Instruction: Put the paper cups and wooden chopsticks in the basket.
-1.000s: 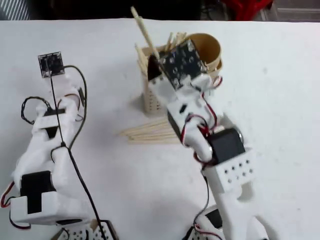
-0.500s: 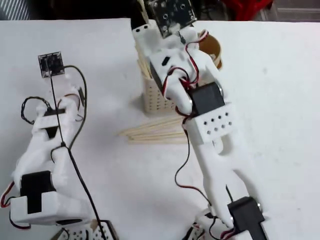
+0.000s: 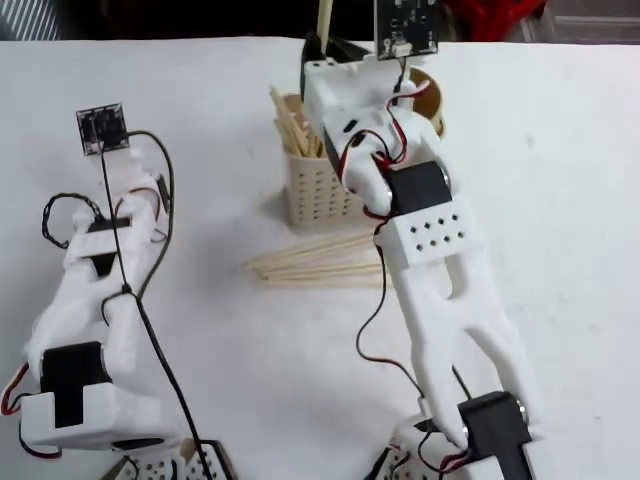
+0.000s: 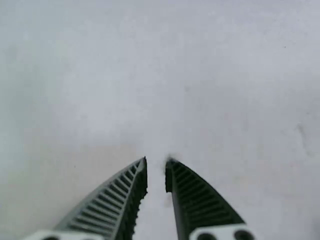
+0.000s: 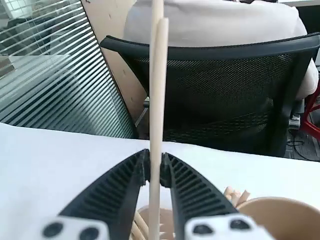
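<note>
Right gripper (image 5: 155, 169) was clamped on an upright wooden chopstick (image 5: 156, 95), maybe two overlapped, can't tell. It hung over the basket (image 3: 316, 196) at 12 o'clock, close to the bench (image 3: 560, 200) far edge. Basket already held a sheaf of sticks (image 3: 292, 122), with a paper cup (image 3: 428, 96) at its 3 o'clock side. Loose chopsticks (image 3: 310, 266) lay flat at the basket's 6 o'clock, running under the right arm. Left gripper (image 4: 156, 167) was all but closed, holding nothing, low over bench surface at 9 o'clock, well apart from the basket.
</note>
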Motion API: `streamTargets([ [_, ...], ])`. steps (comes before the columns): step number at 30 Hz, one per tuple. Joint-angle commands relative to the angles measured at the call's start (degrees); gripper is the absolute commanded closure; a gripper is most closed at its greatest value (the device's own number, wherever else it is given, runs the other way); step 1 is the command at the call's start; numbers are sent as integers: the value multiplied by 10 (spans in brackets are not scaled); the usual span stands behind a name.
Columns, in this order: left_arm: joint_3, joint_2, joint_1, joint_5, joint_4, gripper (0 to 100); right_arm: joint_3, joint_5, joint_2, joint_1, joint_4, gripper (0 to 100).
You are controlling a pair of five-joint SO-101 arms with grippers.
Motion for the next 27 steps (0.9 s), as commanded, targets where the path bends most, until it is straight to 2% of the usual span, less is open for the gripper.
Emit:
streamTargets([
  [1,-29,-2,7,2,-2,914,15,33,-59,0,-9,980],
  [7,-29,-2,6,2,-2,914,80,55,-114,0,-11,974],
  [12,-29,-2,5,2,-2,914,120,56,-153,0,-8,863],
  [17,-28,-2,4,2,-1,914,142,56,-196,0,22,851],
  [20,-28,-2,4,2,-1,914,141,77,-224,0,95,850],
  [27,-28,-2,4,2,-2,914,143,247,-294,5,345,848],
])
